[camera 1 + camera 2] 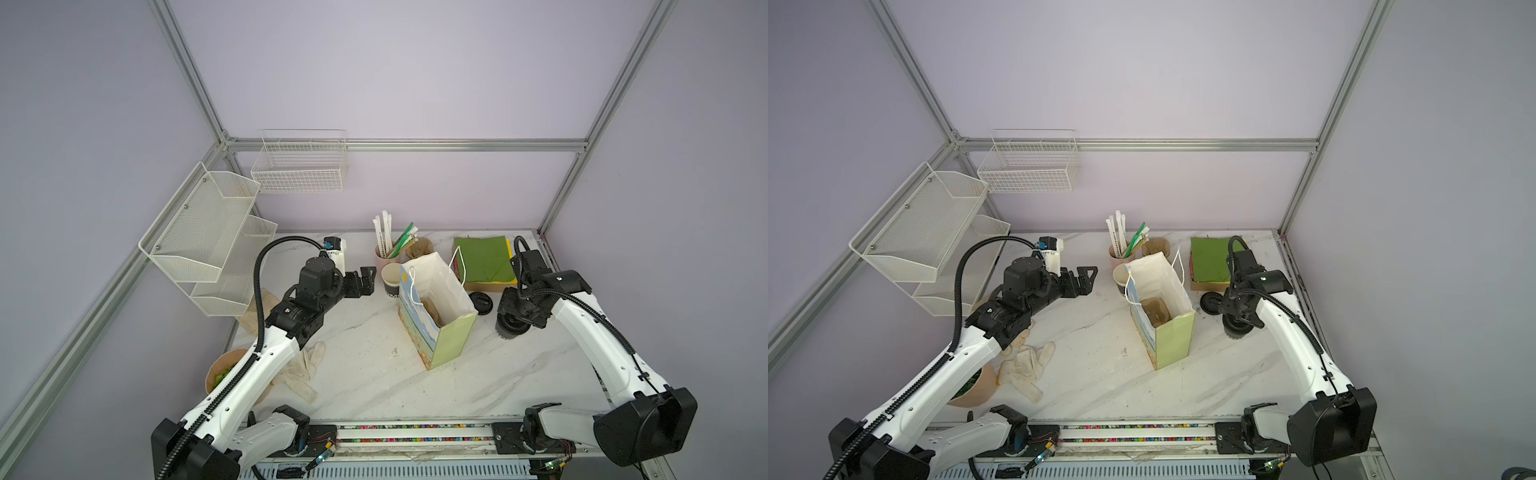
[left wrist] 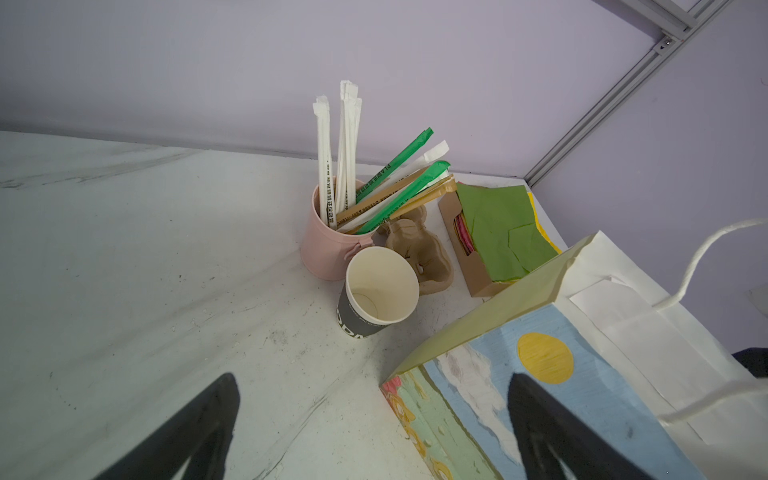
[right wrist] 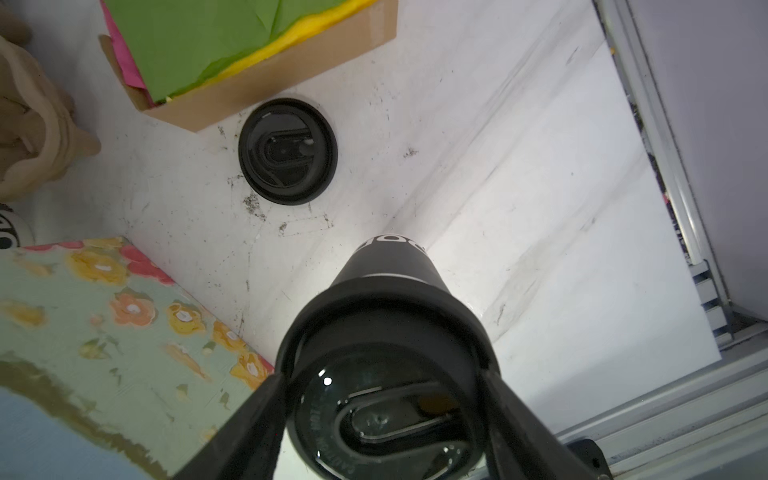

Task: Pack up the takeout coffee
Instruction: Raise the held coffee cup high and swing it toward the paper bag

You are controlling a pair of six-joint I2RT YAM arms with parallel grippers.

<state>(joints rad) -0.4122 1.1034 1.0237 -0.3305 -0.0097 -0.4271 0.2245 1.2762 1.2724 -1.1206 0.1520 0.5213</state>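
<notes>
Right of the paper bag [image 1: 451, 340], held just above the marble tabletop [image 1: 365, 374]: takeout coffee [image 1: 513, 328], upright, black lid fitted, white lettering low on its side. Seen in both top views, and from above in the right wrist view [image 3: 386, 353].

Right gripper [image 3: 382, 376] directly over the coffee, one finger on each side of the lid rim. The fingers press on the rim, so the coffee is gripped.

Left gripper [image 1: 361, 280] above the tabletop on the other side of the bag, jaws spread wide with nothing between them, pointed toward the lidless black cup [image 1: 390, 279].

Bag upright near mid-table, mouth open, white inside, a brown pulp cup carrier [image 1: 1154, 311] at its bottom, white cord handles hanging at both sides. Printed outside with a yellow sun on blue and flowers lower down.

Lidless black cup just behind the bag's far left corner, cream inside, empty. Touching or nearly touching it, the pale pink cup of straws [image 1: 384, 255], filled with white, green and brown wrapped straws.

Loose black lid [image 3: 288, 150] flat on the tabletop, just beside the cardboard box of coloured paper [image 1: 484, 259], between that box and the coffee, apart from the coffee. Green sheet on top in the box, yellow and pink edges beneath.
</notes>
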